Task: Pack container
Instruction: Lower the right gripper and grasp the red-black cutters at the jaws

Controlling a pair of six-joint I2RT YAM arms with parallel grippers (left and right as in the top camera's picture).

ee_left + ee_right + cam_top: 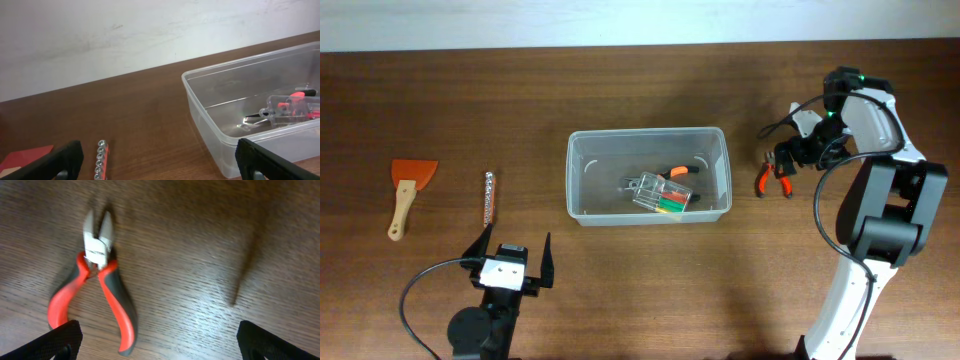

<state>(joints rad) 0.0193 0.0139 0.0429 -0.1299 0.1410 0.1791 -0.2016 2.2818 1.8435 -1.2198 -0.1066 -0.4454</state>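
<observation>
**Right arm lines up on the cutters**

The right gripper [788,158] hangs over the orange-handled cutters [97,280], jaws spread wide, nothing grasped. The cutters lie flat on the table [440,100] just right of the container [647,132], which sits mid-table with a clear case of bits [662,195] and another orange-handled tool inside. The left gripper [512,255] sits near the front edge, also released and empty, close to a strip of sockets [489,197] and a scraper [408,188]. This looks like the pick-up step. The handles lie left of centre in the wrist view, so the next move calls for a shift across, a drop, then a clench
</observation>
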